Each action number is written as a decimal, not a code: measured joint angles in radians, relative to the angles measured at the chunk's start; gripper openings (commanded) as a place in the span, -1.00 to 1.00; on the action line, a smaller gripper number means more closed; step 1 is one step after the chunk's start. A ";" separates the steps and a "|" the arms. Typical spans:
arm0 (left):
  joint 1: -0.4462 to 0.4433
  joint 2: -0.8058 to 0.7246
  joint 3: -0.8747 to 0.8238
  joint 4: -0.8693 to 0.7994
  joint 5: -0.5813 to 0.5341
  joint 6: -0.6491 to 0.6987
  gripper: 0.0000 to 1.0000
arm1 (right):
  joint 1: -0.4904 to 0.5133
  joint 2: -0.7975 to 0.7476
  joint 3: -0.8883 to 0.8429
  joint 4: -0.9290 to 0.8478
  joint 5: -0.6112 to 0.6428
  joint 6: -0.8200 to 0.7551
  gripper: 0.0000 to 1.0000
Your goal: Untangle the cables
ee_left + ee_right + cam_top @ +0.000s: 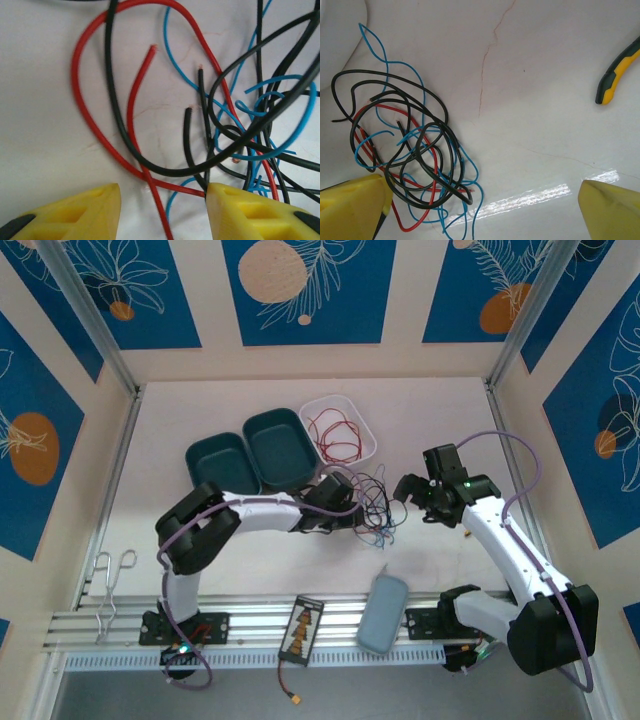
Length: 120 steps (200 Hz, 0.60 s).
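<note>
The cables (pixel 375 508) lie as a loose tangle of thin red, black and blue wires on the white table, between my two grippers. My left gripper (pixel 346 502) sits at the tangle's left edge. In its wrist view it (pixel 164 212) is open, its yellow fingers (pixel 85 212) about half open over the wires (pixel 210 125), with a red strand and a blue one running through the gap. My right gripper (pixel 408 490) is just right of the tangle. It (pixel 482 212) is open, and the bundle (pixel 405 150) lies by its left finger (pixel 350 207).
A white tray (pixel 352 406) holding red wires stands behind the tangle, with two teal trays (pixel 222 462) to its left. A grey pouch (pixel 382 612) and a small board (pixel 302 628) lie near the front rail. Metal tongs (pixel 108 585) rest front left. A green-yellow plier handle (pixel 617 77) lies right.
</note>
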 measured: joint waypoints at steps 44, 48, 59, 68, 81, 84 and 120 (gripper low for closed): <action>-0.013 0.005 0.039 -0.062 0.032 0.024 -0.22 | -0.006 0.000 0.000 0.012 -0.014 0.008 0.98; -0.014 0.005 0.041 -0.069 0.034 0.025 -0.24 | -0.006 0.000 0.000 0.013 -0.014 0.008 0.98; -0.016 0.005 0.047 -0.092 0.036 0.038 -0.30 | -0.006 0.000 0.000 0.014 -0.015 0.011 0.98; -0.016 0.005 0.052 -0.116 0.037 0.048 -0.30 | -0.006 0.000 0.000 0.016 -0.015 0.014 0.98; -0.018 0.005 0.061 -0.151 0.037 0.061 -0.28 | -0.007 0.000 -0.004 0.021 -0.018 0.018 0.98; -0.018 0.005 0.063 -0.160 0.037 0.063 -0.26 | -0.007 0.000 -0.005 0.024 -0.018 0.018 0.98; -0.019 0.015 0.091 -0.206 0.040 0.080 -0.23 | -0.007 0.001 -0.024 0.037 -0.022 0.026 0.98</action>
